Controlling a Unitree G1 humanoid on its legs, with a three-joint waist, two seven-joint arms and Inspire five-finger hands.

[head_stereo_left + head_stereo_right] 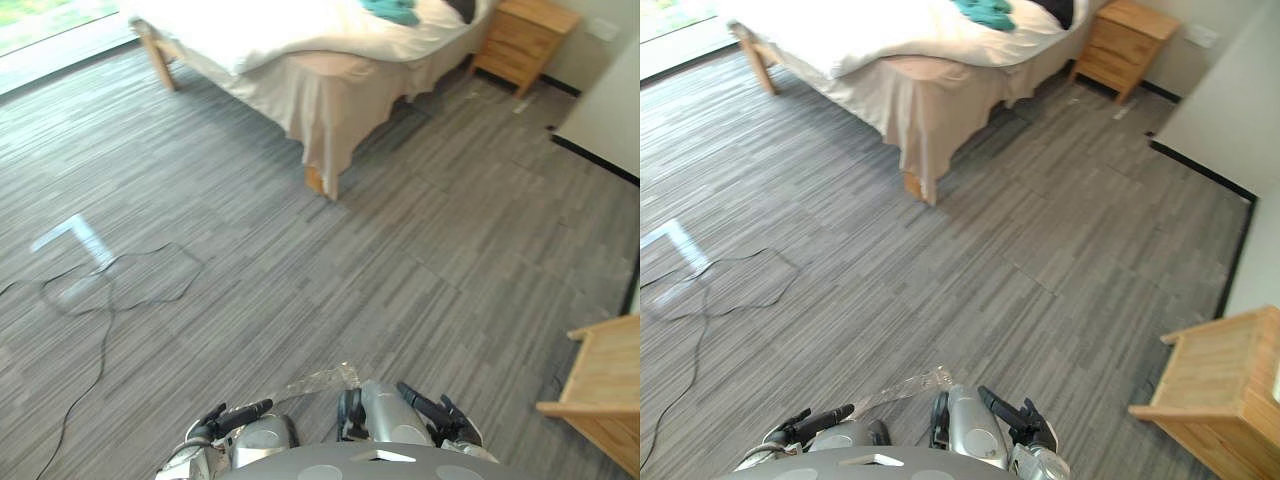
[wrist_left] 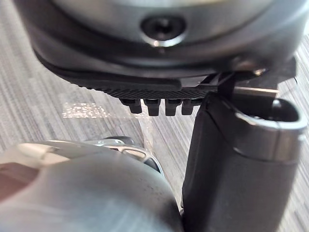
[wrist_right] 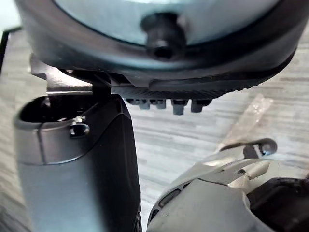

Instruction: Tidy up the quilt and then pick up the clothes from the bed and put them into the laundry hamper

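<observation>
The rumpled white quilt drapes the bed at your 12 o'clock, with crumpled teal clothes on top. At 6 o'clock your left hand and right hand hang with fingers straight, apart, empty.

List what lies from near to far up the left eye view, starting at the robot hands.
left robot hand and right robot hand, level with each other → grey floor → near corner of the bed → white quilt → teal garment lying on the quilt
</observation>
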